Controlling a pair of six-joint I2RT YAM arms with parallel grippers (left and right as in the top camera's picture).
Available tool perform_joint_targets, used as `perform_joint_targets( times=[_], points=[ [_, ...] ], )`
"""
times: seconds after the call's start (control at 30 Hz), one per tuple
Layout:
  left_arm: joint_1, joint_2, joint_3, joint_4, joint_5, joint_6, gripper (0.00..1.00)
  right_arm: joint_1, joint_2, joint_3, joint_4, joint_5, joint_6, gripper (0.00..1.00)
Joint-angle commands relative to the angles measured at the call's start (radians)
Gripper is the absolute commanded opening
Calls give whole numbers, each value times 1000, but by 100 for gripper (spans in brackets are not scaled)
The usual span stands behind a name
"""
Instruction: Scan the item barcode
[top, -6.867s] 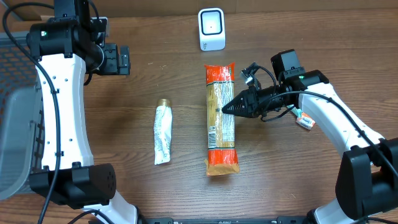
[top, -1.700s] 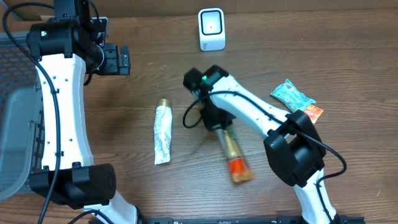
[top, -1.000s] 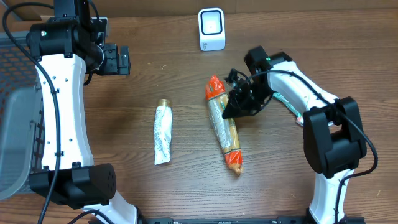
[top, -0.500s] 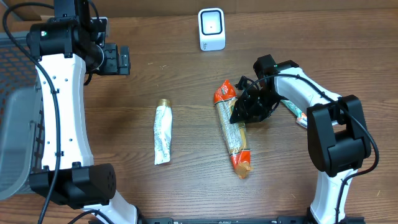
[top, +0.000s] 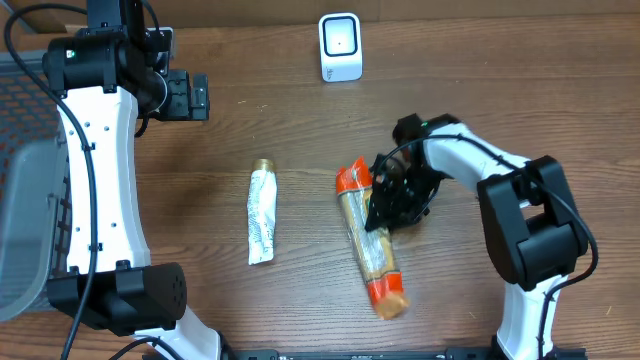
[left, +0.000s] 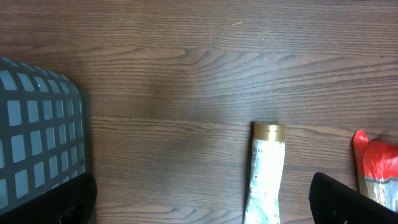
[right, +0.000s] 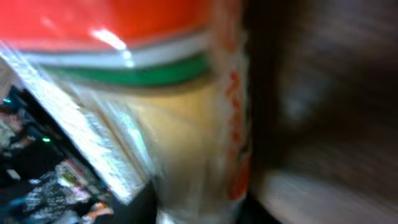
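Pack (top: 372, 245) held in the right gripper, tilted up off the bench (top: 480, 90), slanted, one orange end up-left and the other down-right, well apart from the scanner (top: 340, 47) at the far edge. Right fingers (top: 386, 204) down at its upper half, holding it by its right edge. How deep the pinch: impossible to tell, with the overhead view too dark there and the wrist view a blur of film and orange print close against the lens. Left fingers (left: 351, 199) spread wide, off to the far left, holding nothing.

Likely troubles from here:
- Slick film sliding out of a shallow edge grip.
- Long pack drooping or swinging from an off-centre hold, with the barcode turned away from the scanner window.
- Nudging the tube (top: 262, 215) lying near its left side.

Barcode not made out here, so possibly face down.

Smooth dark wood-grain bench, probably offering little grip to thin film. Grey mesh basket (top: 25, 210) at the left edge. Part of the cluttered room beyond visible in the right wrist view.
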Motion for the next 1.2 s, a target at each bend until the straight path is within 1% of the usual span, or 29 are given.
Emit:
perform_joint_targets(
  times=[0.0,0.1,0.23,0.37,0.47,0.63,0.9,1.0,1.17],
  points=[
    [-6,12,2,0,-5,18,100,5,-9,-29,33,50,10,15],
    [-6,12,2,0,-5,18,100,-1,-10,-27,58,-6,10,13],
    [-6,12,2,0,-5,18,100,-1,-10,-22,89,-75,10,4],
    [-6,12,2,0,-5,18,100,-13,-19,21,87,-183,1,4],
    [-6,12,2,0,-5,18,100,-43,-50,61,64,-360,-81,4],
    [-6,12,2,0,-5,18,100,-118,-104,127,-62,-590,-220,4],
    [-8,12,2,0,-5,18,100,-203,-147,206,-343,-824,-469,4],
    [-8,12,2,0,-5,18,100,-220,-154,237,-426,-866,-526,4],
    [-7,12,2,0,-5,18,100,-225,-154,279,-468,-867,-544,4]
  ],
)
